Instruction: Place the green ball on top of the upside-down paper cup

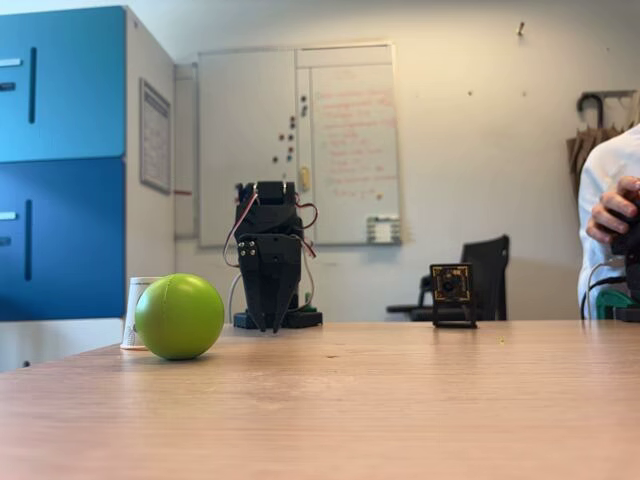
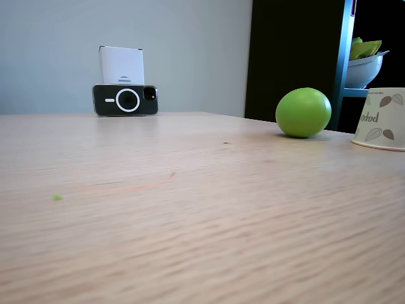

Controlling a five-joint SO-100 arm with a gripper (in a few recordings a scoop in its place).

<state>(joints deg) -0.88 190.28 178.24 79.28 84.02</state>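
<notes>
Hiding most of paper cup point(image 1: 137, 300): green ball point(image 1: 180, 316); end effector point(image 1: 270, 325) empty, fingers slightly apart.

Black plastic arm point(image 1: 268, 250), boxy at top, tapering into two pointed dark fingers point(image 1: 262, 318). Red and white cables looping along both sides. Flat black base point(image 1: 280, 320).

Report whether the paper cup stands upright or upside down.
Upside down: the paper cup rests wide rim on the table, its printed lettering inverted.
</notes>
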